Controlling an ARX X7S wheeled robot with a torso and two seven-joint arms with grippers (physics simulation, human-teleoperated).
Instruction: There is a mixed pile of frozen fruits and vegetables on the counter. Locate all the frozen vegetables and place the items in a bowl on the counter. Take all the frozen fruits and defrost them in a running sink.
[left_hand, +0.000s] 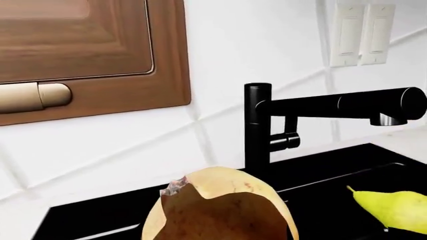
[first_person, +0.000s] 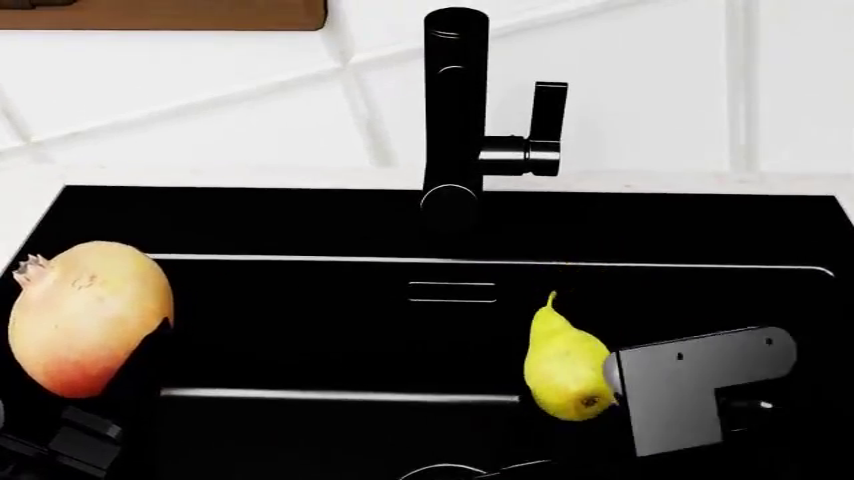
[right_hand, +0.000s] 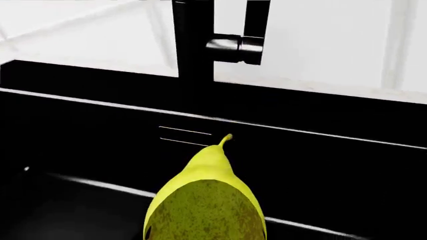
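Observation:
Both frozen fruits hang over the black sink (first_person: 441, 340). A yellowish-tan rounded fruit (first_person: 87, 315) with a small crown sits in my left gripper (first_person: 60, 440) above the basin's left side. It fills the near part of the left wrist view (left_hand: 220, 212) and hides the fingers. The yellow pear (first_person: 561, 355) stands stem up in my right gripper (first_person: 694, 390) over the right half. In the right wrist view the pear (right_hand: 207, 200) covers the jaws. The bowl and the frozen vegetables are out of view.
The tall black tap (first_person: 454, 110) with its side lever (first_person: 547, 115) stands behind the basin, spout over the middle. A strip of white counter (first_person: 694, 181) and tiled wall lie behind it. A wooden cabinet (left_hand: 87, 55) and wall switches (left_hand: 360, 35) hang above.

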